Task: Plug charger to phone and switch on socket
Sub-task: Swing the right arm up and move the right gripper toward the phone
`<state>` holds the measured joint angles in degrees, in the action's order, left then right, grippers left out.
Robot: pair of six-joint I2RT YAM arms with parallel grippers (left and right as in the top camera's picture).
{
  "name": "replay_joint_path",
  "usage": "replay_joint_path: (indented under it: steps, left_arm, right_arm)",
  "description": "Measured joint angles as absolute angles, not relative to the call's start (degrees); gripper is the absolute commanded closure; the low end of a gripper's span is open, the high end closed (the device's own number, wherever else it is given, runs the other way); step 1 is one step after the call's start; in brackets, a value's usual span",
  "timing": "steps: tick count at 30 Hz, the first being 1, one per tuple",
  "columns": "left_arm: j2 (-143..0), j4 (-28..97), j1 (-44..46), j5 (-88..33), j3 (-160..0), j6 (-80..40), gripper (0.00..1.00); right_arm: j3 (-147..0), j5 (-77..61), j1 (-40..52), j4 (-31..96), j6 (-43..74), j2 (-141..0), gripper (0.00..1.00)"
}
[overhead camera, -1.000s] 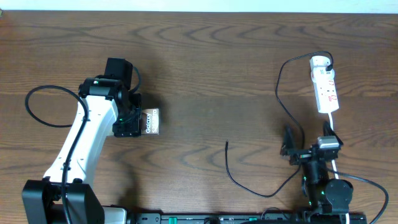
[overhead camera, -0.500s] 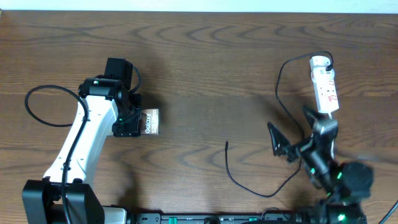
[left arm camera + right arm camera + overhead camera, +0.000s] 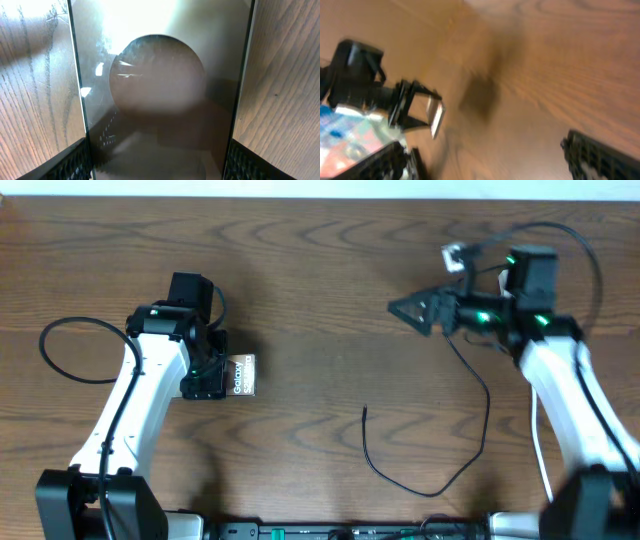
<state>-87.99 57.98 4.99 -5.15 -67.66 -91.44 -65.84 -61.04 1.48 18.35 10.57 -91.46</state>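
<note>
Black charger [image 3: 366, 430] lies well apart from the phone [image 3: 244, 375] the left tool [image 3: 220, 376] clamps.

- The table [image 3: 320, 270] is brown wood with a wavy grain and a soft satin sheen.
- The phone [image 3: 160, 90] has a smooth, glossy face like glass. It mirrors a bright light and shows faint smudges.
- The left gripper [image 3: 160, 167] has fingers [image 3: 75, 162] of black matt material with a ribbed, rough surface.
- The left arm [image 3: 125, 410] has a smooth white shell that looks like plastic.
- The charger [image 3: 365, 430] is a thin, black, matt cable.
</note>
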Motion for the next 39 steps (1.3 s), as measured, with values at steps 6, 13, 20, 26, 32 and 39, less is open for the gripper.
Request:
replay_joint_path:
  steps: [6,13,20,26,32,39]
  left_arm:
    - [-88.0,58.0,5.0,-5.1,-67.7,-91.4,0.93]
    - [-88.0,58.0,5.0,-5.2,-67.7,-91.4,0.93]
    - [-88.0,58.0,5.0,-5.2,-67.7,-91.4,0.93]
    - [-88.0,58.1,5.4,-5.2,-67.7,-91.4,0.93]
    - [-88.0,58.0,6.8,-5.2,-67.7,-91.4,0.93]
    - [-88.0,57.7,7.3,-6.7,-67.7,-91.5,0.93]
  right_arm:
    - [-66.3,-72.1,4.8,-12.9,30.7,-107.5,0.01]
    - [-66.5,-76.3,23.0,-21.3,41.6,-113.6,0.05]
    - [-66.5,-71.3,30.7,-19.9,43.7,-114.1,0.1]
    - [-66.5,-63.5,33.8,-13.2,42.7,-114.1,0.09]
    - [-66.5,-57.2,37.8,-11.9,41.6,-114.1,0.13]
    - [-66.5,-51.5,39.3,-11.8,41.3,-114.1,0.2]
